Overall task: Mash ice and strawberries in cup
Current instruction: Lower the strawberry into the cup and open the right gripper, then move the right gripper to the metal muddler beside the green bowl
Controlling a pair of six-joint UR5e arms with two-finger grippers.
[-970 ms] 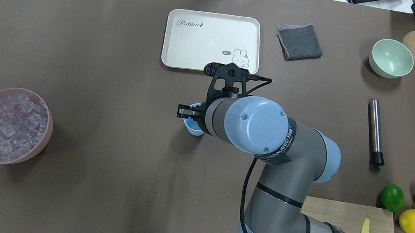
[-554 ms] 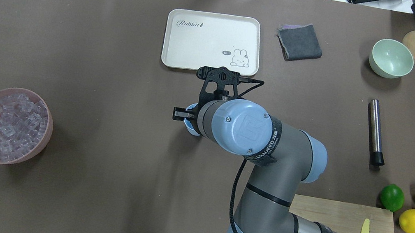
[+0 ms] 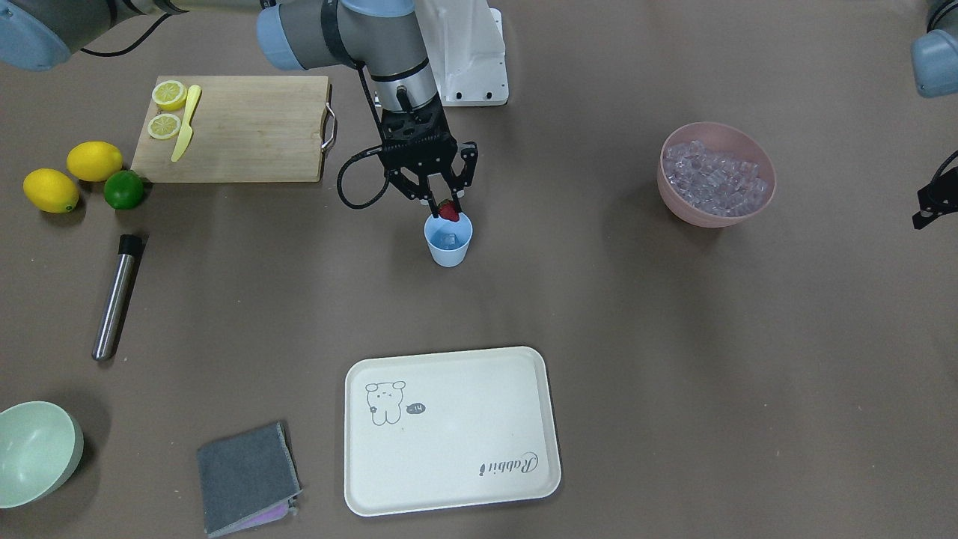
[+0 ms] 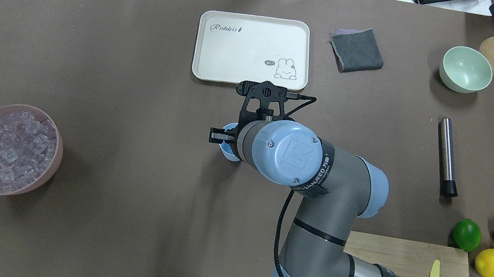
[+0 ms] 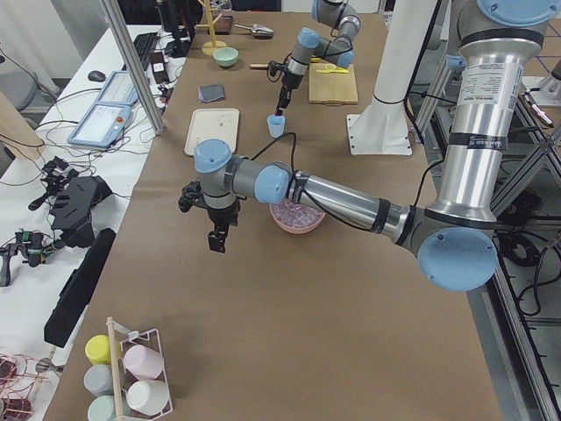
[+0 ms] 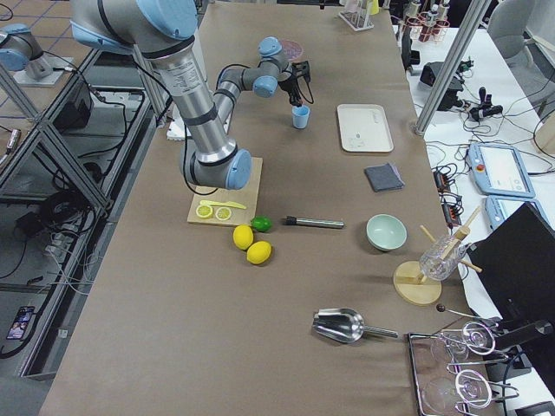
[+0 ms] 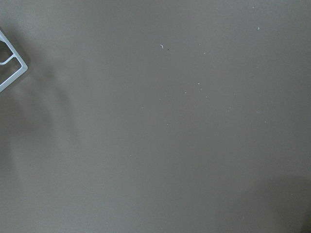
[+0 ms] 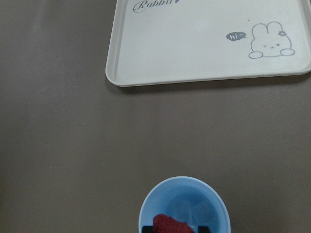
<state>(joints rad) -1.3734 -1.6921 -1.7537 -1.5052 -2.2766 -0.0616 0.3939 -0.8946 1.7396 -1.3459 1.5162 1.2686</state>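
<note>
Overall, brown paper sheet [image 4: 119, 39] covers table, cup [image 3: 448, 245] mid-table; aluminium posts [image 5: 131, 61] alongside.

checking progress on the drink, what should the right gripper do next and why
Probably open the right gripper to drop the strawberry: it is held just over the cup mouth, at the rim, and an ice cube already lies inside.

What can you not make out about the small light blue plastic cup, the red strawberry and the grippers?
Right wrist view: the bottom edge cuts off the red strawberry and right gripper.
Overhead: the right arm covers most of the light blue plastic cup.
Front view: the edge cuts off the left gripper.
</note>
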